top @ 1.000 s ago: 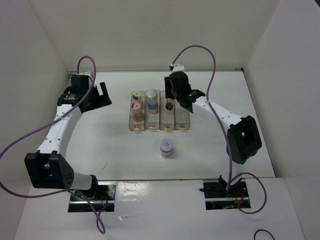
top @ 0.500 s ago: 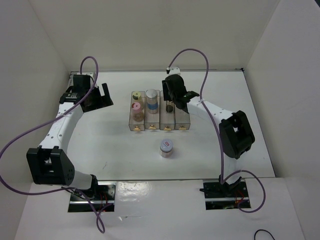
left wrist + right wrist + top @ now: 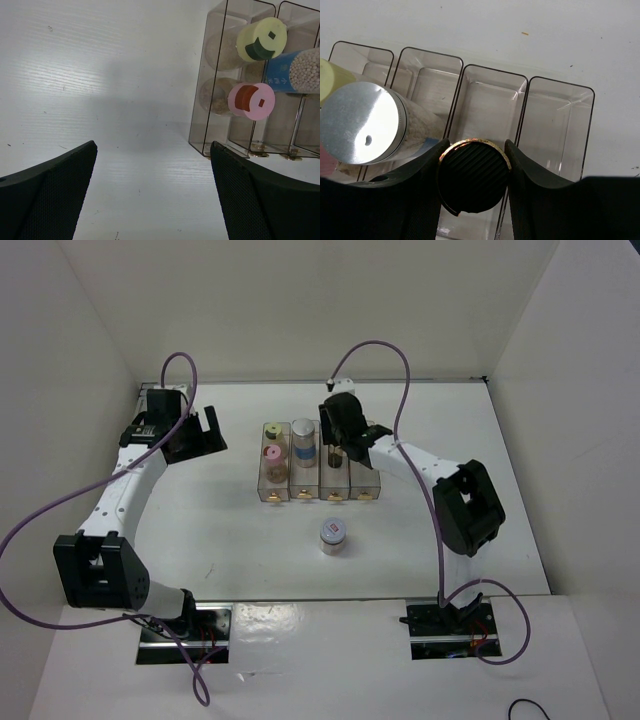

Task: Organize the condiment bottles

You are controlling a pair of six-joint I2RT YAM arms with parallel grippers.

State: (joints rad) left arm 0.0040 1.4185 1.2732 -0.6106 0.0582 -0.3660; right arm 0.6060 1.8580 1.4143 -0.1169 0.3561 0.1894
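Five condiment bottles all stood upright, lids up: the blue-labelled jar (image 3: 280,70) bore white lettering (too small to read), and the lone jar (image 3: 333,531), with a red mark on its lid, stood on the counter (image 3: 100,75) just near of the four clear bins (image 3: 555,130). The yellow-green-lidded jar (image 3: 261,39) and the pink-lidded jar (image 3: 251,101) shared the leftmost bin, with the blue-labelled one in the second. The right end effector (image 3: 475,150) was clenched on the gold-banded dark bottle (image 3: 475,177) at the third bin, while the left end effector (image 3: 152,149) hung spread wide, grasping nothing, left of the bins.
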